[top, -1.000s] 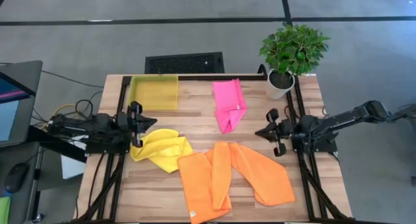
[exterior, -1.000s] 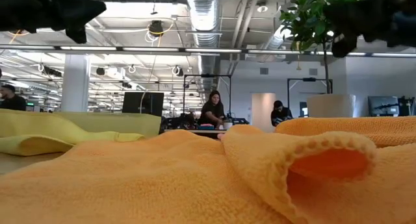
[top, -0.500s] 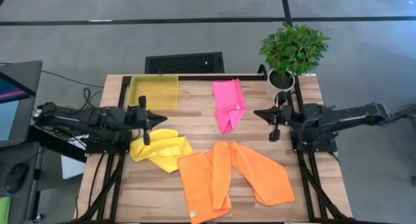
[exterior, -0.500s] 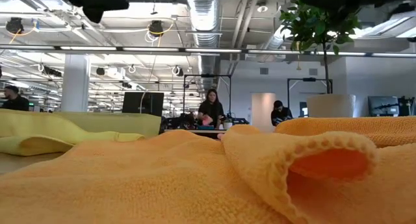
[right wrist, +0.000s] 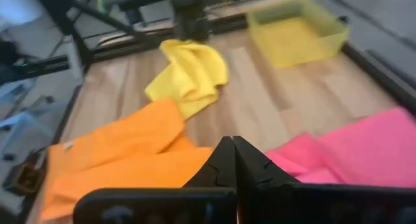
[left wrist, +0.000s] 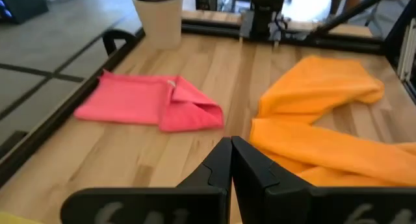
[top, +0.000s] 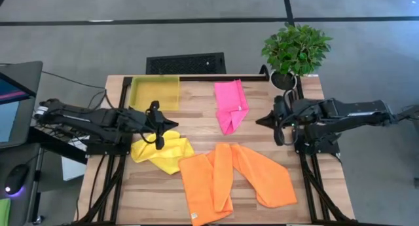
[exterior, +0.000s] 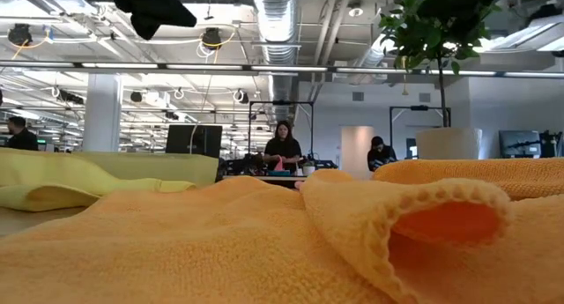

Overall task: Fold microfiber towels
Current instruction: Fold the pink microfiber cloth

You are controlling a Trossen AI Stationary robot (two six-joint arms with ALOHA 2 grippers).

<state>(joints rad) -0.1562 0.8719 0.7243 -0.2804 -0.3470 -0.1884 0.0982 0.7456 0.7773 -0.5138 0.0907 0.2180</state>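
Low view: the near orange towel [exterior: 264, 242] fills the foreground and hides the table top; both grippers show dark at the upper edge, the left one at the upper left and the right one at the upper right by the plant. People sit far back in the room.
Hidden in high view: whether the two orange towels [top: 232, 177] overlap or only touch where they cross is hard to make out.
Left gripper [top: 171, 124]: fingers pressed together, holding nothing, above the far edge of the yellow towel [top: 163, 149].
Right gripper [top: 260, 120]: fingers pressed together, empty, just beside the pink towel [top: 231, 105], which lies toward the table's middle from its tip.
Change since a second ago: the left arm has swung inward from the table's side, the right has shifted slightly toward the far edge, and both have turned their tips toward the centre; the right fingers have closed the last bit. The towels lie as they did.
Pink towel, left wrist view: soft nap, flat, one corner folded over into a ridge [left wrist: 156, 104], ahead of the closed fingers [left wrist: 221, 162].
Yellow towel, right wrist view: crumpled heap [right wrist: 188, 74], beyond the closed fingers [right wrist: 224, 160].
Orange towels: long floppy strips, looped pile, rolled hem.
Yellow bin [top: 154, 92]: rigid, translucent, square, beyond the left gripper.
Potted plant [top: 293, 52]: white pot, far corner past the right gripper.
Table [top: 196, 118]: pale wood planks.
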